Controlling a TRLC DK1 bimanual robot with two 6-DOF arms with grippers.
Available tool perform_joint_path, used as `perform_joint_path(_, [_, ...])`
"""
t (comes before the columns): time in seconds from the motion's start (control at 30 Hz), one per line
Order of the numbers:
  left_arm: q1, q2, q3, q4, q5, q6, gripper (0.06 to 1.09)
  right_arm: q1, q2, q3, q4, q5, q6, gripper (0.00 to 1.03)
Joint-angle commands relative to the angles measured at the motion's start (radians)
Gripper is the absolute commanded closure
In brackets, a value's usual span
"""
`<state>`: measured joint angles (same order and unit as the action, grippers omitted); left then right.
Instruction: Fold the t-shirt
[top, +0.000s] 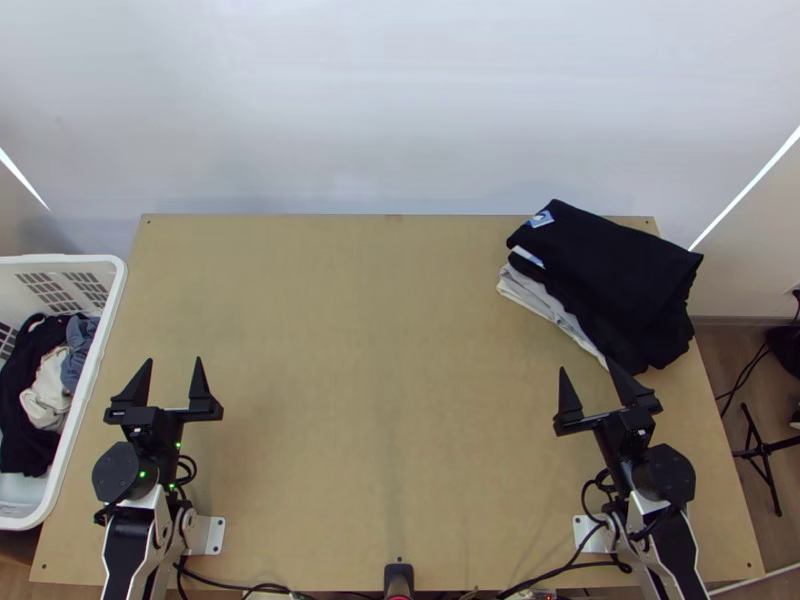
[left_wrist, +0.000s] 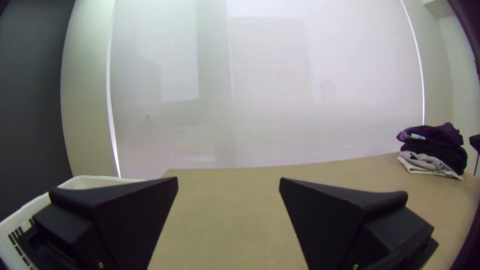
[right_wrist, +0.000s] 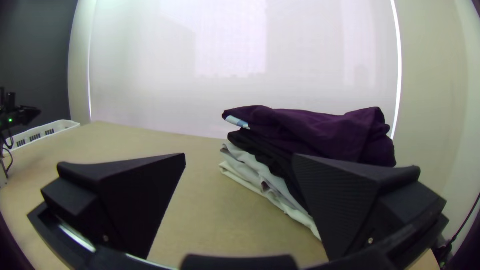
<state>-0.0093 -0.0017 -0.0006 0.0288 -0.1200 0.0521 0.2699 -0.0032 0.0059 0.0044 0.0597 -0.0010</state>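
Observation:
In the top view, my left gripper (top: 173, 372) stands open over the table's near left part, nothing between its fingers. My right gripper (top: 590, 380), also open and holding nothing, is just in front of a stack of folded clothes. The stack's top piece is a folded black cloth (top: 610, 260); light grey cloth (top: 540, 297) lies lower down. From the left wrist, my left gripper (left_wrist: 228, 182) has the stack (left_wrist: 434, 145) far off. The right wrist view has my right gripper (right_wrist: 239, 157) open, with the dark top cloth (right_wrist: 320, 132) beyond it. I cannot tell which piece is a t-shirt.
A white basket (top: 118, 290) with dark, cream and blue-grey clothes (top: 45, 390) stands at the table's left edge. Bare wooden tabletop (top: 380, 380) lies between the arms. Cables (top: 240, 586) run along the near edge, and a pale wall (top: 400, 110) rises behind.

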Motion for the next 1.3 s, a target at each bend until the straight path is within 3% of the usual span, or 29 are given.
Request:
perform_joint_path(0.0, [0.0,0.0,0.001,0.0,0.0,0.0,0.1,0.0,0.0,0.0,0.0,0.0,-0.001,0.04])
perform_joint_path(1.0, [0.0,0.0,0.001,0.0,0.0,0.0,0.1,0.0,0.0,0.0,0.0,0.0,-0.001,0.04])
perform_joint_path(1.27, [-0.004,0.0,0.001,-0.003,0.017,-0.055,0.1,0.0,0.0,0.0,0.0,0.0,-0.001,0.04])
